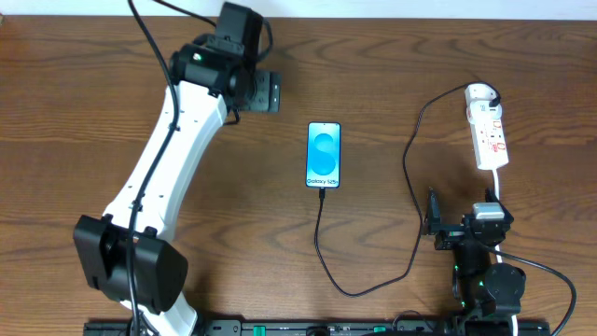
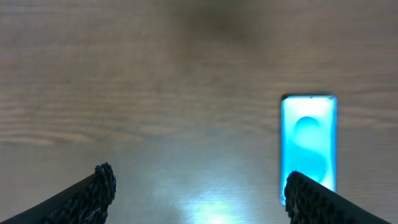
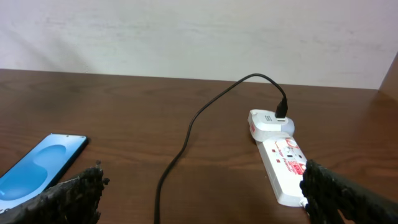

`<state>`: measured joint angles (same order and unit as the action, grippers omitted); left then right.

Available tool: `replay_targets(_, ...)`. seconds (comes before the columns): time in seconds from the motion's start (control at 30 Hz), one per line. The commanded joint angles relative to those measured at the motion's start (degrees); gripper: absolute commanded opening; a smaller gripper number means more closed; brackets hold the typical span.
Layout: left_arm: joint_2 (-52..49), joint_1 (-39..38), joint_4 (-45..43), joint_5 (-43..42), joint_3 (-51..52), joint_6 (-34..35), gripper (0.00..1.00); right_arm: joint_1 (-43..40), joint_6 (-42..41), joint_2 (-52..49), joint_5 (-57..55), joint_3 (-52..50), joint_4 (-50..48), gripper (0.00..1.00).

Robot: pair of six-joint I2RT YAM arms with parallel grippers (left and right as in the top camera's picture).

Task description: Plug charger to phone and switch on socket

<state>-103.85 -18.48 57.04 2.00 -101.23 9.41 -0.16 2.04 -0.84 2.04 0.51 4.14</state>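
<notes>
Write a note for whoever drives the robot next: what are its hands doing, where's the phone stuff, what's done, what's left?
Left gripper: open, empty, over bare table, apart from the phone.
Right gripper: open, empty, near the socket.
The phone lies mid-table, screen lit. The charger runs from the socket's far end to the phone's foot.
Done: the charger looks plugged into the phone.
Left: switch on the socket; whether it is already on cannot be read here. The right gripper is closer to it.
</notes>
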Motion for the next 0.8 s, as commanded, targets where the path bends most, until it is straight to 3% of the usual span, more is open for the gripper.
replay_targets(0.0, 4.9, -0.3, 0.3, 5.2, 5.1, 0.2, 0.88, 0.6, -0.7, 0.6, -0.4, -0.2, 0.2, 0.99)
replay_targets(0.17, 11.2, -0.1, 2.2, 5.1, 11.5, -0.1, 0.88, 0.6, -0.7, 0.6, -0.4, -0.2, 0.2, 0.99)
replay_targets(0.5, 20.6, 1.3, 7.2, 5.1, 13.4, -2.3, 0.88, 0.6, -0.7, 0.6, -0.4, -0.2, 0.2, 0.99)
replay_targets(0.77, 25.1, 3.5, 6.8, 3.9, 24.4, -0.4, 0.88, 0.6, -0.7, 0.6, -0.4, -0.2, 0.2, 0.99)
